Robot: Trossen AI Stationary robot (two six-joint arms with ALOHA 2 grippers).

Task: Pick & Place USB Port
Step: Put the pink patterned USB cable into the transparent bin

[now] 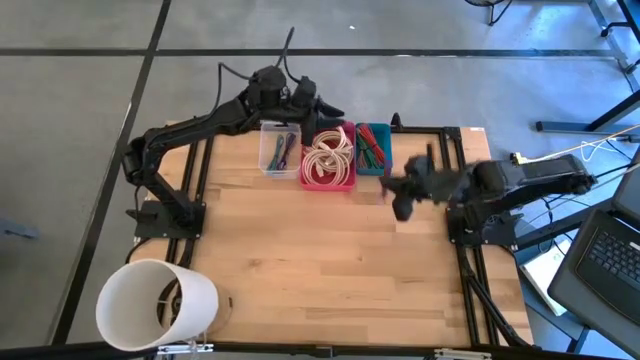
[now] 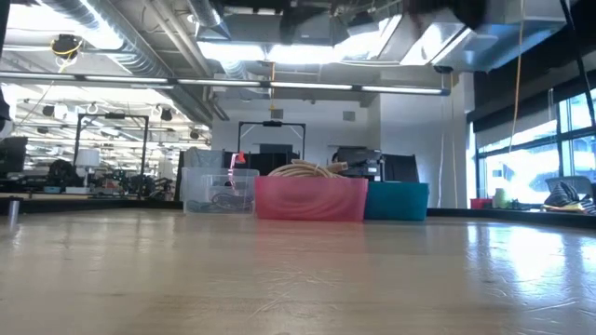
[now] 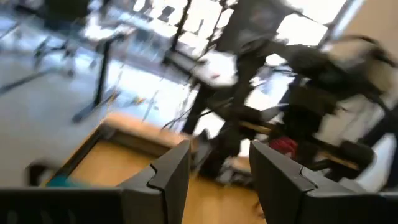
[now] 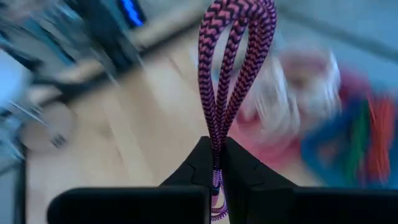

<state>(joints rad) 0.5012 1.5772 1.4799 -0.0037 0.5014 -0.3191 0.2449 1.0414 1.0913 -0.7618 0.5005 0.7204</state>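
From my seat, nearest in the overhead view is a white-shaded lamp standing upright at the table's (image 1: 320,270) front left corner. Mid-table on the right, my right gripper (image 1: 402,196) hangs above the wood just in front of the bins. Its wrist view shows its fingers (image 4: 245,171) clenched on a braided purple cable (image 4: 233,68), whose loop stands up out of the pinch.

At the far edge three bins sit touching in a row: clear bin (image 1: 279,149), pink bin (image 1: 329,158) full of pale coiled cables, teal bin (image 1: 373,148) with coloured ones. My left gripper (image 1: 318,106) hovers above the back of the pink bin; its wrist view shows its fingers (image 3: 171,171) apart with nothing between them.
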